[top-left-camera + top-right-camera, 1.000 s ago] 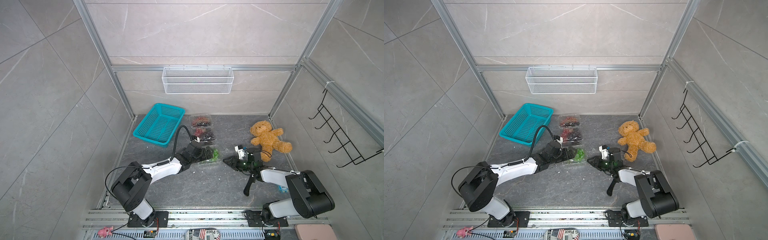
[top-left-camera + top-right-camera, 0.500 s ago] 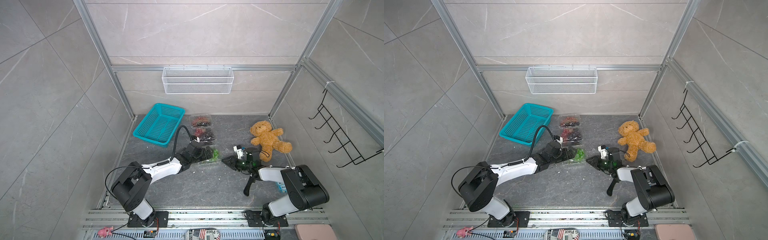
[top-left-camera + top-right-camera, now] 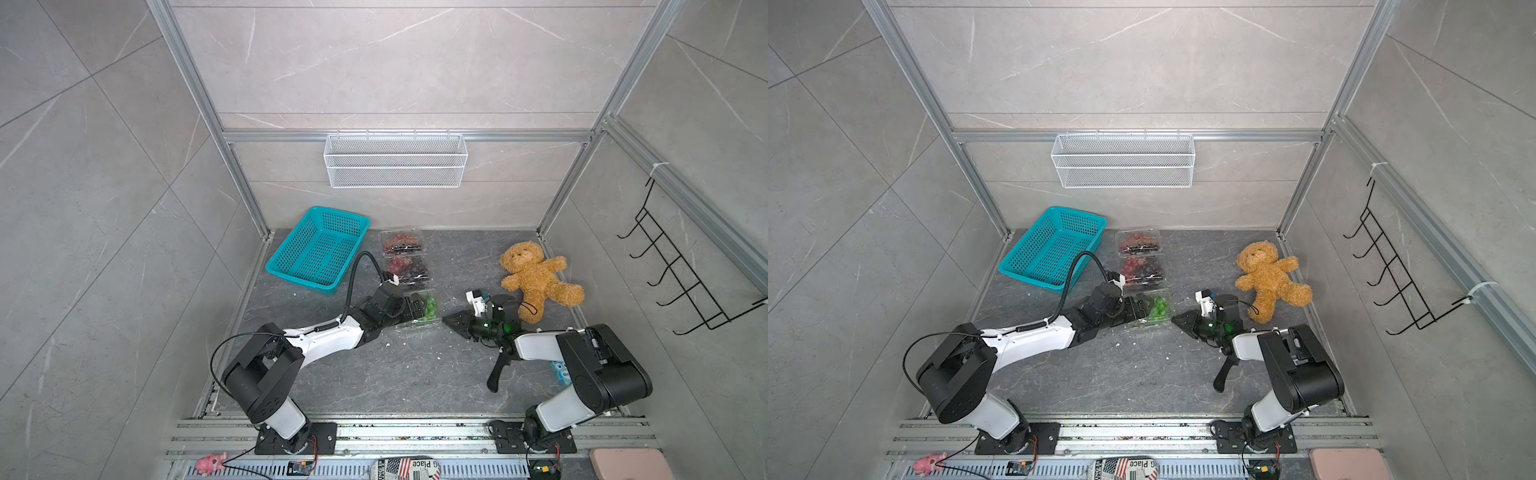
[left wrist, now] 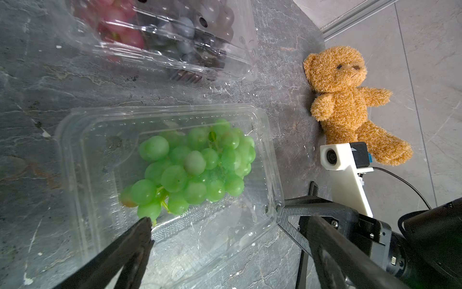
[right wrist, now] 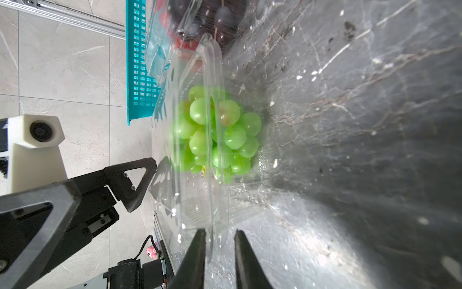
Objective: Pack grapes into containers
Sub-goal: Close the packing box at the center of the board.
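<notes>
Grey marbled stone (image 3: 395, 374) floors a tiled booth framed with aluminium rails. A white wire basket (image 3: 395, 166) hangs on the back wall and a black hook rack (image 3: 685, 266) on the side wall. On the stone sit a teal basket (image 3: 318, 251), a brown teddy bear (image 3: 536, 278) and three clear boxes in a row (lids hard to make out). The far container (image 3: 401, 241) and middle container (image 3: 407, 270) hold red and dark grapes (image 3: 405, 272). The nearest container (image 4: 265, 140) holds the green grapes (image 4: 195, 165).

The left gripper (image 4: 215, 216) stands wide, a finger on either side of that box. The right gripper (image 5: 220, 232) is narrow, bracketing the box's rim, and I cannot tell whether it pinches.

Since a second ago the right jaws have drawn closer and that arm's elbow has swung inward, while the left arm, boxes and bear lie unchanged
</notes>
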`<state>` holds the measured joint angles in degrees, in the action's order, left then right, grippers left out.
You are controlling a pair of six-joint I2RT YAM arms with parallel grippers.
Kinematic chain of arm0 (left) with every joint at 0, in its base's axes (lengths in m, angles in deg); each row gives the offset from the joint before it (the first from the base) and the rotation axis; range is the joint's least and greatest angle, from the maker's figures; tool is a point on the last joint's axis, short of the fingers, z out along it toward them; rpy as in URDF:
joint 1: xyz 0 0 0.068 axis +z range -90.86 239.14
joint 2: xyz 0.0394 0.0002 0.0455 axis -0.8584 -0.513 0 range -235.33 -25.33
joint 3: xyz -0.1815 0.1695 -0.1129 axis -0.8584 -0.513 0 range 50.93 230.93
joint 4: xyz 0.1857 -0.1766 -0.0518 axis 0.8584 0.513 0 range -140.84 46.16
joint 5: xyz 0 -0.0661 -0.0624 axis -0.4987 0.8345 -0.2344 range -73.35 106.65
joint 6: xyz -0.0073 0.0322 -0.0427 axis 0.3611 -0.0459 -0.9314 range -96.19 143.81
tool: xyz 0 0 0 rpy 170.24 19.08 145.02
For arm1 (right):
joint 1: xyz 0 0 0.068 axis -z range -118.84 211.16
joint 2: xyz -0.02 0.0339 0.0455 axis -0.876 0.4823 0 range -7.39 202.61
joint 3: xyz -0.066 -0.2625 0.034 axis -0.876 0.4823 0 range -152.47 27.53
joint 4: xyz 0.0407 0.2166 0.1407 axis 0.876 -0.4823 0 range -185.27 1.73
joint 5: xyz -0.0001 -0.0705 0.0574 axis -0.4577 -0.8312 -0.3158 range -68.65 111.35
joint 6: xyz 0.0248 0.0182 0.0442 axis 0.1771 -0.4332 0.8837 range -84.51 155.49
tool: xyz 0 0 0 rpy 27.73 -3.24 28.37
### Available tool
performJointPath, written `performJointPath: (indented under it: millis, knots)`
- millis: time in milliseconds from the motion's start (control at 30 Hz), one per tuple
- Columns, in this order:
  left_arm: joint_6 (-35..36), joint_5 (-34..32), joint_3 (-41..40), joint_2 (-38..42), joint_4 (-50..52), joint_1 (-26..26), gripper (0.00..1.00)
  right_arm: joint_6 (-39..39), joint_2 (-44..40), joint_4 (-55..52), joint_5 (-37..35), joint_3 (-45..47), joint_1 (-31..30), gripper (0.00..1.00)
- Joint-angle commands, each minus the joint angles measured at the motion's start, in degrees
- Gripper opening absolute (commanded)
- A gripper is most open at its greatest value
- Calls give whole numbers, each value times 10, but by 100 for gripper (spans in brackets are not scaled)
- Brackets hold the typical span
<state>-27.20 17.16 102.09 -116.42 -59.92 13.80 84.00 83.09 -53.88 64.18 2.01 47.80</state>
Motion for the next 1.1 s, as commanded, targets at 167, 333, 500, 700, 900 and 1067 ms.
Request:
performJointPath:
  millis: [167,333,500,700,900,1067]
  knots:
    - [-9,0,-7,11,14,0,99,9,18,7,-6,-4,1,17]
    - [-8,1,-7,12,16,0,100,10,23,9,-6,-2,2,14]
    - [-8,-1,-9,17,18,0,100,7,24,5,-8,-2,1,13]
    - [7,-10,8,26,47,0,99,-12,-20,-52,-21,-11,2,18]
    - [27,-42,14,73,93,1,99,-48,-73,-155,-48,-48,3,32]
    - [40,-79,5,135,139,1,99,-72,-88,-237,-72,-92,2,48]
